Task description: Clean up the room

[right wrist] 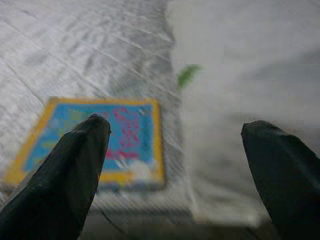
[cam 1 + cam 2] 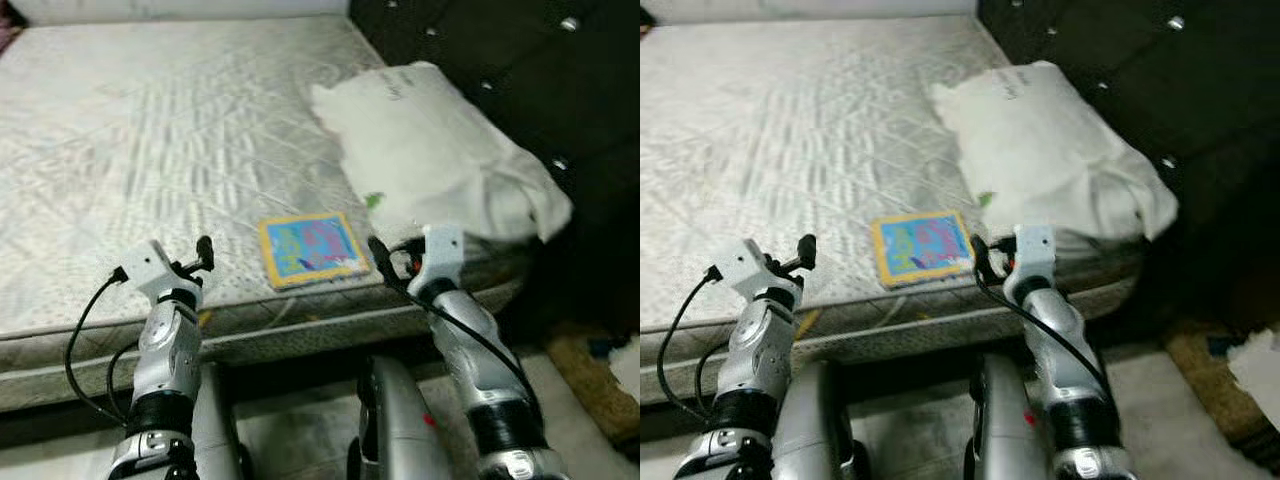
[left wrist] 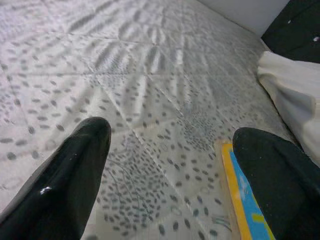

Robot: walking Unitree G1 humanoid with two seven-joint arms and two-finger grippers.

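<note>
Fingers of your right gripper (image 1: pixel 175 145) are spread wide just beside the book (image 2: pixel 312 249), holding nothing. Your left gripper (image 3: pixel 170 150) is released too, further left. That book lies flat near the mattress (image 2: pixel 150 130) front edge, long axis toward the pillow (image 2: pixel 430 150).

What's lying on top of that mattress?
On the mattress lie a colourful yellow-bordered book near the front edge and a white pillow by the dark headboard. Whatever is beneath the pillow is hidden.

Bare mattress (image 2: pixel 790 130), colourful book (image 2: pixel 921 246) near its edge, white pillow (image 2: pixel 1040 150), right gripper (image 2: pixel 982 256) beside book
</note>
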